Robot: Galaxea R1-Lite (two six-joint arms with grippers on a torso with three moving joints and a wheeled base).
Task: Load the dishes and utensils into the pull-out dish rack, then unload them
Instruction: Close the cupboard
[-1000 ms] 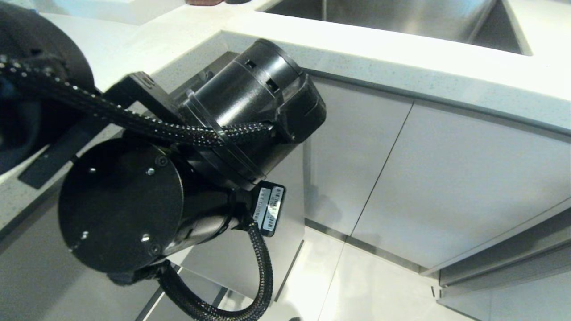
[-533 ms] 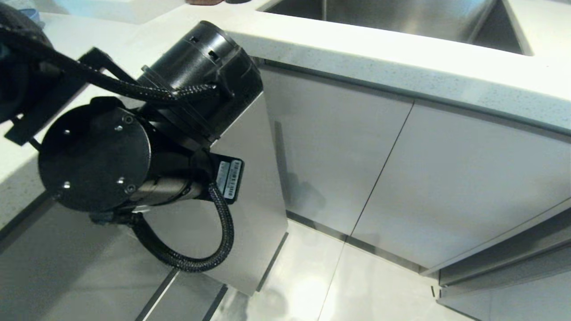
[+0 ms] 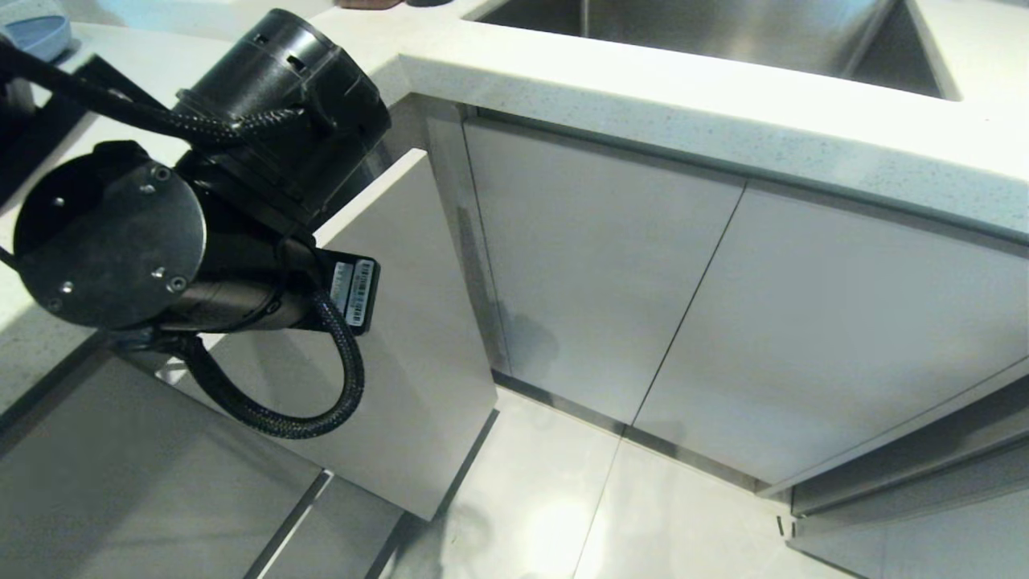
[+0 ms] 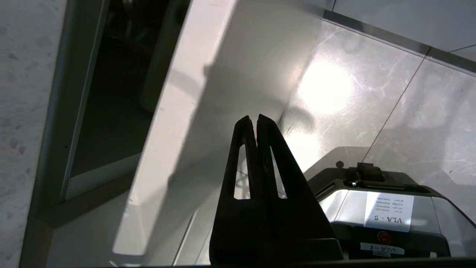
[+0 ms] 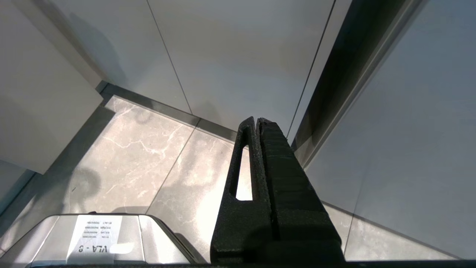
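The flat white cabinet front panel (image 3: 402, 338) stands out from the white speckled stone countertop (image 3: 683, 104), leaving a dark gap (image 4: 111, 85) behind the panel, under the countertop edge. The left gripper (image 4: 256, 121), fingers pressed together, hangs just in front of that panel's face, over the glossy pale marble floor tiles (image 4: 372, 93). To the panel's right, closed flat white cabinet doors (image 3: 723, 322) wall off the space beneath the countertop.

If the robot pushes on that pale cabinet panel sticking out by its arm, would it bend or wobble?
The cabinet panel looks flat, thick and rigid, so probably no bending. It stands out from the counter, so it would likely slide. Its smooth glossy face may let the shut left gripper slip.
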